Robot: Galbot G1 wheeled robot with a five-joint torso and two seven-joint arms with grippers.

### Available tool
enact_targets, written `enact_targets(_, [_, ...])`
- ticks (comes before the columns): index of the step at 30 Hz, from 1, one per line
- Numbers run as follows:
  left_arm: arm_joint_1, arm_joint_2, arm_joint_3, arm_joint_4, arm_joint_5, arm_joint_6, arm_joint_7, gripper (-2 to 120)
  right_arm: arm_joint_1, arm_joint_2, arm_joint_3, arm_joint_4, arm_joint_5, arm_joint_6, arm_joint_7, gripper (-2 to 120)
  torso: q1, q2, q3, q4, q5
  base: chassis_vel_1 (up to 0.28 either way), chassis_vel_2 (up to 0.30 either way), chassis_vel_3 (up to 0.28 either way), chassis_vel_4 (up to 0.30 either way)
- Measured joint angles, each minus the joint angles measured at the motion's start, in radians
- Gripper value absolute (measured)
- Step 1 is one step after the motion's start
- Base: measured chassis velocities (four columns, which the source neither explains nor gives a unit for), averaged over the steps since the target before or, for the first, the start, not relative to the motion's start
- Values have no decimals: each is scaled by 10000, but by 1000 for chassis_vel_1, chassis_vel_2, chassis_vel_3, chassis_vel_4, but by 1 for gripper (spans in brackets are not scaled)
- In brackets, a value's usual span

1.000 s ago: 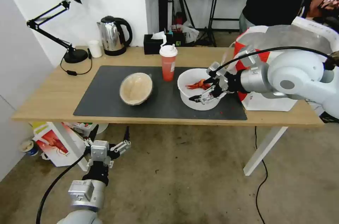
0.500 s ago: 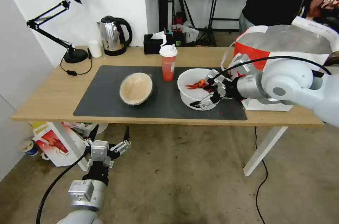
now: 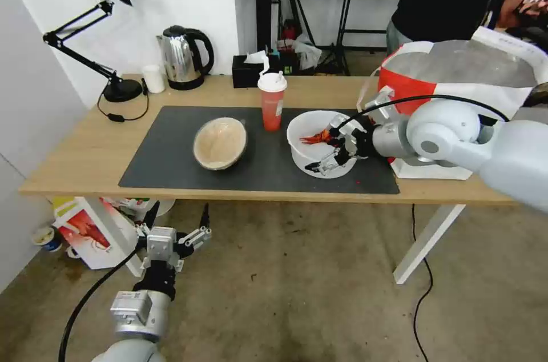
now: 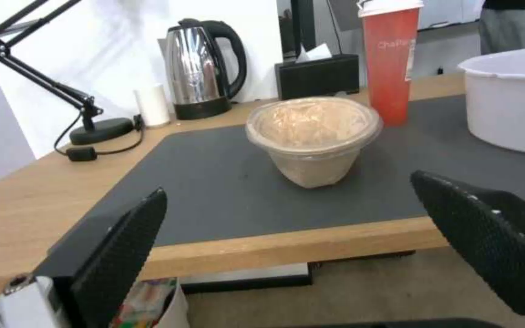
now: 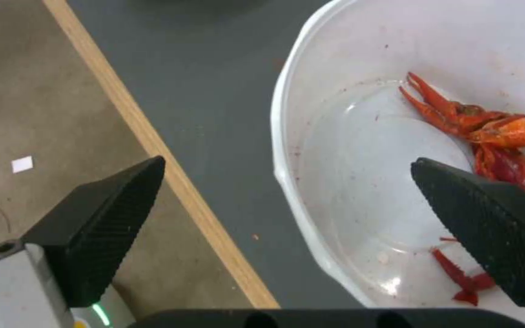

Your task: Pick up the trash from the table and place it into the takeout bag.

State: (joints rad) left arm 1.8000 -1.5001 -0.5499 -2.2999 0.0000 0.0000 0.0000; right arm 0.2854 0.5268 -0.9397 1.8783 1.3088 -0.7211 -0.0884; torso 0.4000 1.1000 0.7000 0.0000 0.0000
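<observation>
Because the near wall of the round white plastic bowl of red crayfish shells (image 3: 318, 151) offers a grip, I am straddling it with my right gripper (image 3: 330, 152), jaws wide and holding nothing, while my left gripper (image 3: 171, 239) is hanging open below the light-wood table (image 3: 74, 171).

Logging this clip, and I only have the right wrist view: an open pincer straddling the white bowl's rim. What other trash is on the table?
Observer: A red cup with a white lid stands on the grey mat, behind and left of the white bowl.
Operator: Anything else?
Observer: A beige bowl sits on the mat, left of the cup.
Operator: And the drop-off?
Observer: The red-and-white bag stands open at the table's right end, right of the right pincer.
</observation>
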Motion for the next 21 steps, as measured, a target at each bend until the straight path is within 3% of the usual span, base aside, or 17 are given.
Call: enact_targets(21, [0, 0, 0, 0, 0, 0, 0, 100, -90, 583, -113, -580, -436, -2, 14, 100, 0, 0, 0, 0, 0, 0, 0, 0, 0])
